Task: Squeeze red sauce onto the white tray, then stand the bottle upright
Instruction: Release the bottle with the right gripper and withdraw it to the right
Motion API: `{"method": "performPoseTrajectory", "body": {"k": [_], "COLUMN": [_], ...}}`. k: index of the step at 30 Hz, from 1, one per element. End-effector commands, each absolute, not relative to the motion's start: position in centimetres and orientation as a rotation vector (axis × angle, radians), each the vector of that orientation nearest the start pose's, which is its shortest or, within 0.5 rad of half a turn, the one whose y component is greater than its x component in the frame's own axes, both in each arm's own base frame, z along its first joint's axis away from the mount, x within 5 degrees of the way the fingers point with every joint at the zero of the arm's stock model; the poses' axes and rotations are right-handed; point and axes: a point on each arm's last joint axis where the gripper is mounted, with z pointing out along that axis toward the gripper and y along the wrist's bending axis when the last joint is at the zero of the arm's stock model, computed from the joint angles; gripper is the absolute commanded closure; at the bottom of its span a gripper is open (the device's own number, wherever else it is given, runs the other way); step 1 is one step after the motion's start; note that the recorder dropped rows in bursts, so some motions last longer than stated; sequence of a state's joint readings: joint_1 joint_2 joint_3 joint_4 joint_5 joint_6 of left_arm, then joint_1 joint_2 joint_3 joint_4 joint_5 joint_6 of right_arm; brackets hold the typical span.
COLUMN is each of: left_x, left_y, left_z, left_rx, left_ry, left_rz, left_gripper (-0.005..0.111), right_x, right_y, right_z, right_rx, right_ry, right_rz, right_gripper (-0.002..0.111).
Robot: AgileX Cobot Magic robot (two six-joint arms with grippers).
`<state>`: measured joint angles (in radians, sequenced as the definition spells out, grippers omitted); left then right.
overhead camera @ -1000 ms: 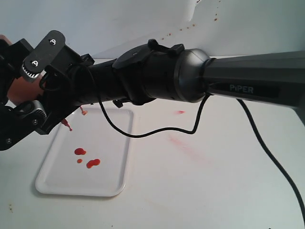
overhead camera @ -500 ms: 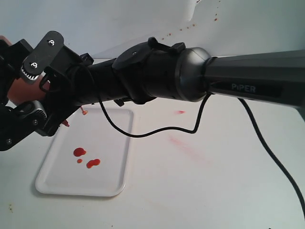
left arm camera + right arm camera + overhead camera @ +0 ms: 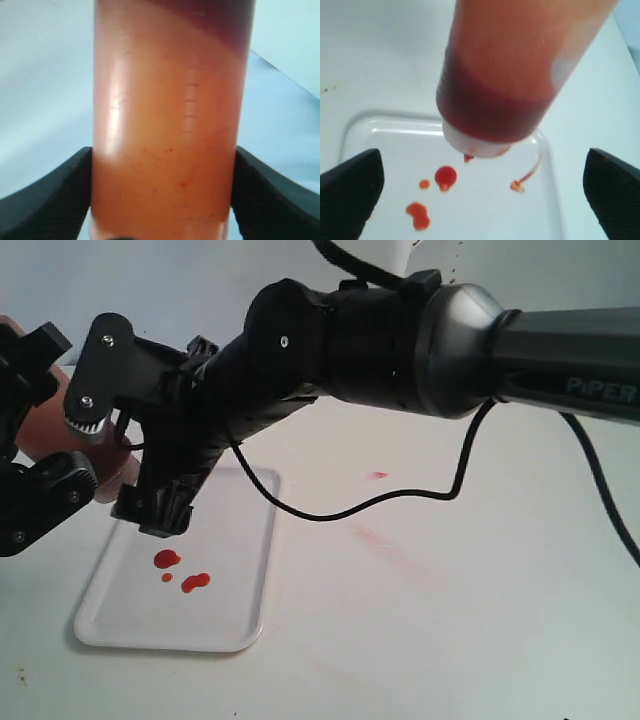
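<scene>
The bottle [image 3: 55,428] hangs tilted, nozzle down, over the far end of the white tray [image 3: 235,625]. My left gripper [image 3: 163,150] is shut on its orange body, with one black finger [image 3: 50,200] pressed against each side. In the right wrist view the bottle [image 3: 520,60] shows dark red sauce pooled at its nozzle end, and the tethered cap [image 3: 517,186] dangles. My right gripper [image 3: 483,154] is open, its fingers [image 3: 350,187] wide apart and off the bottle. Three blobs of red sauce [image 3: 167,558] lie on the tray; the largest red sauce blob [image 3: 445,176] sits below the nozzle.
The right arm [image 3: 400,330] reaches across from the right above the white table, its black cable [image 3: 400,495] sagging below it. A faint pinkish smear [image 3: 385,545] and a small red spot [image 3: 377,475] mark the table right of the tray.
The right arm has shifted and turned, and its gripper has swung over the tray's far end, hiding the nozzle in the exterior view. The sauce blobs and left gripper are unchanged.
</scene>
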<state>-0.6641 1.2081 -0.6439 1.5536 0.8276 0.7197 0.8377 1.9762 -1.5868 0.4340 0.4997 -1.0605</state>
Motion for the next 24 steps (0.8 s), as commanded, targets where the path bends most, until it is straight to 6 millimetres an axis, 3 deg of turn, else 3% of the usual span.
{"method": "performPoseTrajectory", "body": {"k": [1, 8, 14, 20, 24], "left_x": [21.5, 20.8, 20.9, 20.8, 20.8], "left_y": [-8.3, -7.8, -8.0, -8.0, -8.1], "left_z": [28.4, 29.1, 28.9, 28.7, 28.5], "left_rx": [-2.493, -2.509, -2.521, -2.540, -2.564], "left_ry": [-0.961, -1.053, -1.054, -1.095, -1.123], "left_rz": [-1.961, -1.973, -1.958, -1.927, -1.898], "left_gripper": [0.107, 0.107, 0.107, 0.107, 0.107], "right_x": [29.3, 28.8, 28.8, 28.0, 26.2], "right_y": [33.7, 31.8, 28.9, 25.1, 24.0], "right_z": [26.3, 28.2, 31.4, 35.7, 36.3], "right_rx": [-1.683, -1.675, -1.550, -1.400, -1.354], "right_ry": [1.717, 1.805, 1.908, 1.966, 1.966], "right_rz": [0.199, 0.122, 0.141, 0.226, 0.338], "right_gripper": [0.018, 0.055, 0.106, 0.108, 0.108]}}
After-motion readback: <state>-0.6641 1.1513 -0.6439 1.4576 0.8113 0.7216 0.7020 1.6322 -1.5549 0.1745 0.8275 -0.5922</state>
